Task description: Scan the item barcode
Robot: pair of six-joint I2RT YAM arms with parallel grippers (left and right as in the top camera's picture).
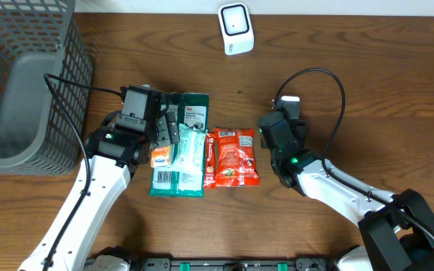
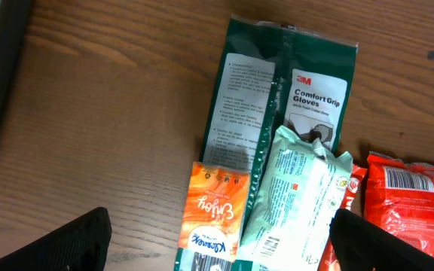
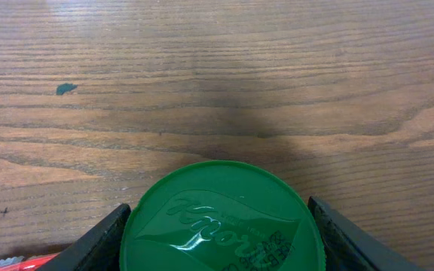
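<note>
Dark wood-grain counter. Grey plastic basket sits at its left edge, white barcode scanner at the far centre. Mid-counter, in a row: orange Kleenex pack, green 3M Comfort Grip Gloves pack, red snack packet, edges touching or overlapping.

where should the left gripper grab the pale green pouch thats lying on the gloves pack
Probably its far crimped end, from straight above. The pale green pouch lies flat on the 3M gloves pack, flanked by the orange tissue pack and red packet along its sides; only that puckered end stands free. The open left gripper hovers over it.
</note>
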